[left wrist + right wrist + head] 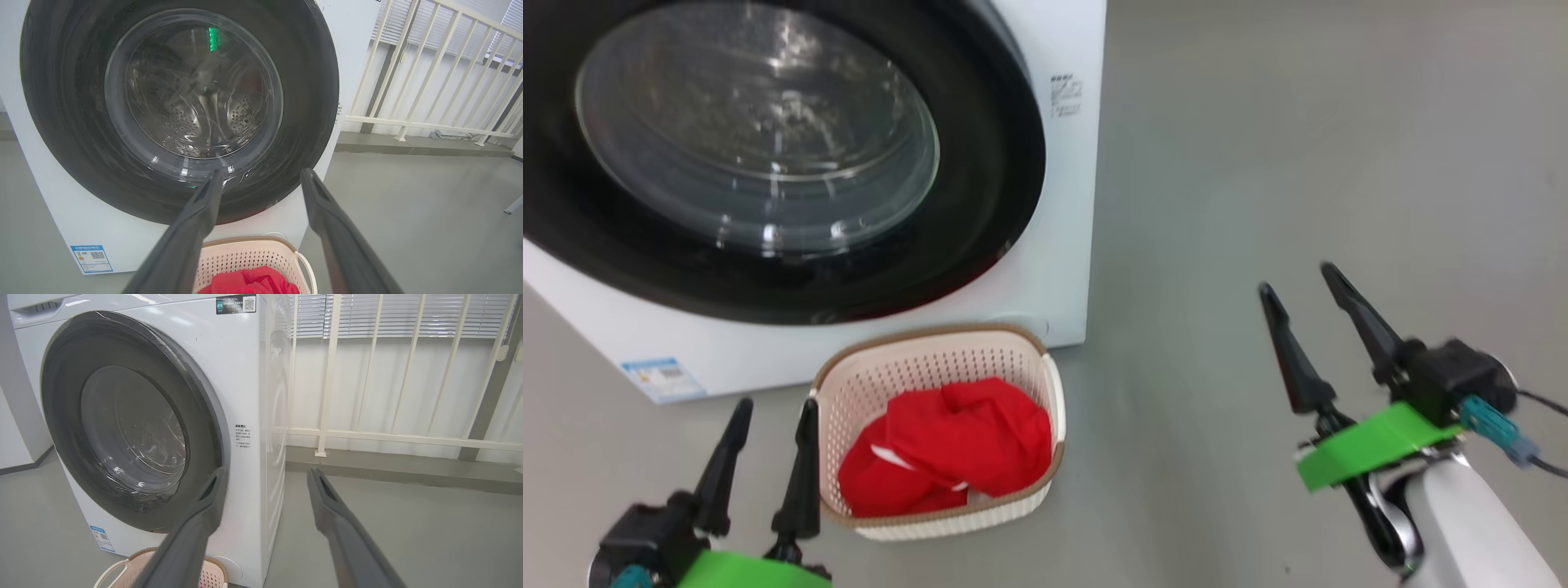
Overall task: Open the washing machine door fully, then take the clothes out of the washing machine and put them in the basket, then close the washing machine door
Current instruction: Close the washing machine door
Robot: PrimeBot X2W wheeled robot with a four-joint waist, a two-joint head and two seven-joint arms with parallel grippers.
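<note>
Washing machine (1058,245): white front-loader, far left, standing on the grey floor (1298,122). Washing machine door (980,204): I see it shut flat against the front. Black rim w/ a clear bulging window, and the perforated steel drum shows thru the glass in the left wrist view. Blue label sticker (662,377) at the machine's lower left front.

Basket (931,359): cream, brown rim, on the floor just in front of the machine, toward its right corner. Clothes (947,449): red w/ a bit of white trim, heaped inside the basket.

My left pincer (776,406) hovers just left of the basket, fingers spread wide, holding nothing. Its inner finger is right beside the basket's left rim; I can't tell if they touch. My right pincer (1296,278) hangs well right of the basket over bare floor, fingers likewise wide apart, empty.

Right wrist view: pale railing (367,435) beyond the machine's right side.
</note>
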